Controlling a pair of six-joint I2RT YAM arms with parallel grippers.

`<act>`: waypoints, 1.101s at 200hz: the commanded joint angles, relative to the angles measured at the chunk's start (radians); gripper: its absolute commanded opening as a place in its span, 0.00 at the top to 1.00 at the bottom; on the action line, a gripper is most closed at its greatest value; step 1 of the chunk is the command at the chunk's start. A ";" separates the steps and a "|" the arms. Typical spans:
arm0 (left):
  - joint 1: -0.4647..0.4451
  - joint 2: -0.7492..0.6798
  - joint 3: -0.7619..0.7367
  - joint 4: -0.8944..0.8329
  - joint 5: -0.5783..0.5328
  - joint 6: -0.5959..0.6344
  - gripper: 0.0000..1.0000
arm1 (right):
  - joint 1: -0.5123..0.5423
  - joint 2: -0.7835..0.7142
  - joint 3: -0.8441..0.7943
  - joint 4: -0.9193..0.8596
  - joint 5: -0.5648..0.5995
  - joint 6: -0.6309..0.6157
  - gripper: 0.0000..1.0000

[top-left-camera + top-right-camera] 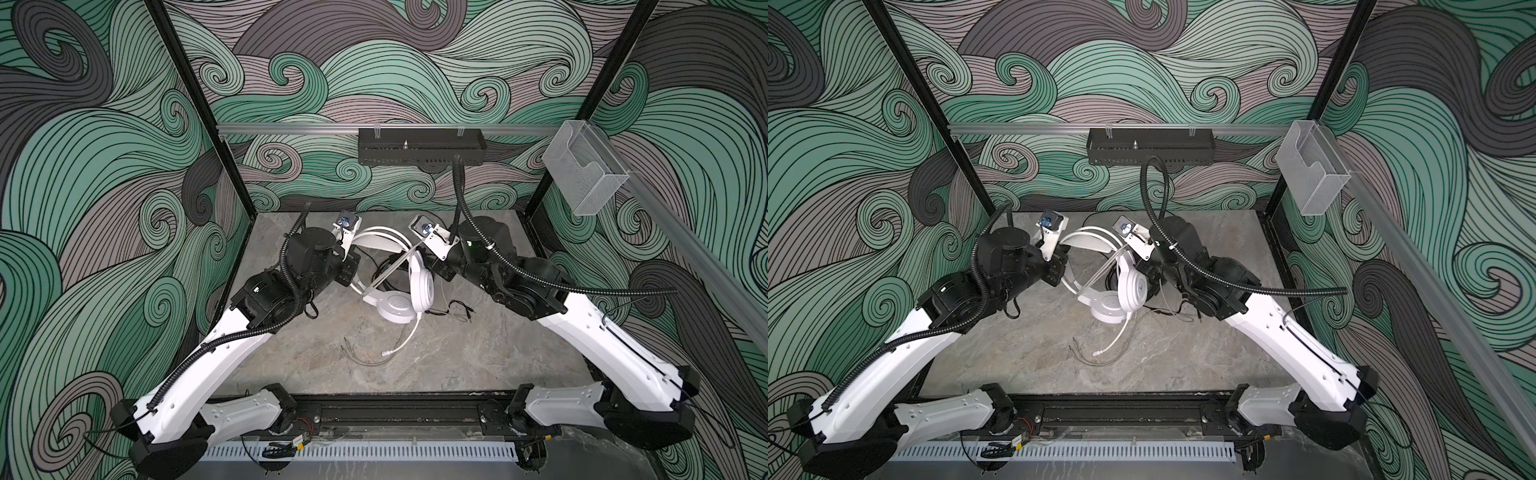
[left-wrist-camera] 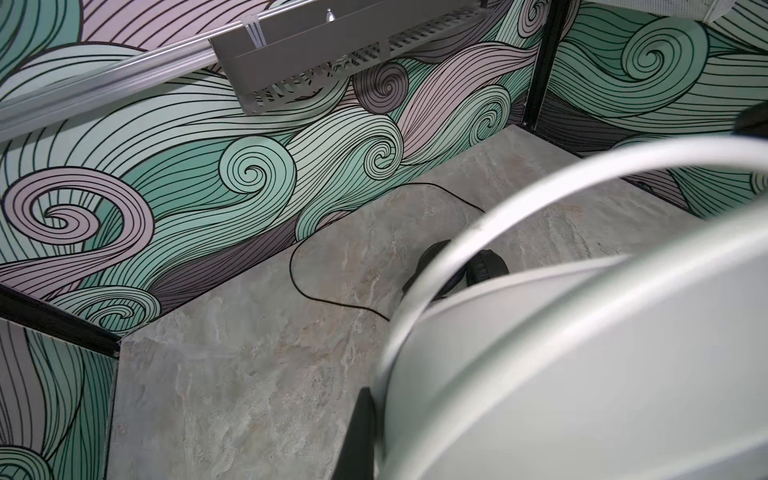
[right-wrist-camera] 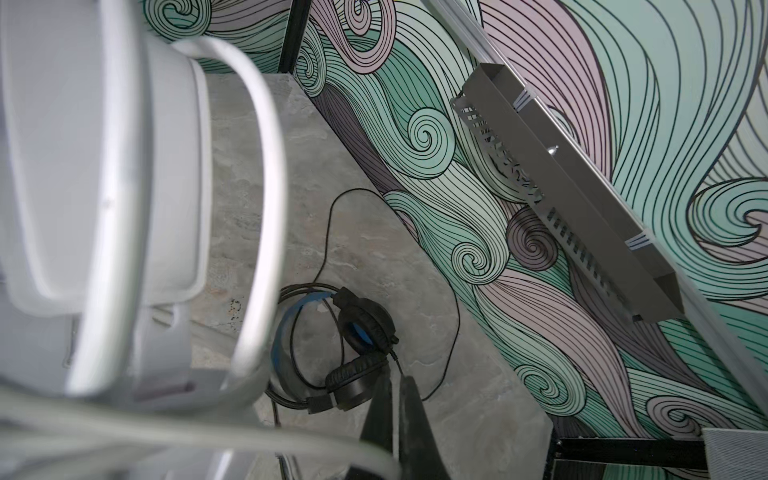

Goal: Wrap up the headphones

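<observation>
Nearest the wrist cameras, the white headset (image 2: 582, 374) was seen large and blurred, its thin band and wide strap arching across both wrist views. In both top views it was found at the middle of the counter (image 1: 415, 365), raised by its band. One cup (image 1: 394, 306) was hung flat in the air over the stone surface and the other cup (image 1: 422, 286) was hung upright just above it.

The left fingers (image 2: 357, 436) were closed and set against the band on the left arm's side of the headset. The band appeared to be gripped there, though the contact itself was hidden by the wrist. The right fingers (image 3: 392, 415) were likewise shut, with a thin pale line caught between them, apparently the pale cable (image 1: 395, 268). A strand of that cable was stretched taut across the hoop of the band, and more of it was strewn loose on the counter in front of the white headset.

The black headset (image 3: 357, 353), blue inside its cups, was laid flat behind the white headset and was partly covered by it in the top views. Its black cable (image 3: 328, 232) was looped farther behind the white headset, toward the back wall.
</observation>
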 commanded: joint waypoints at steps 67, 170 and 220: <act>-0.002 0.023 0.286 -0.045 0.205 -0.094 1.00 | -0.142 -0.116 -0.264 0.470 -0.428 0.184 0.85; -0.002 0.105 0.502 0.009 0.317 -0.226 1.00 | -0.249 -0.103 -0.417 0.677 -0.546 0.480 0.88; -0.001 0.135 0.582 0.047 0.324 -0.304 1.00 | -0.263 -0.078 -0.435 0.711 -0.562 0.512 0.95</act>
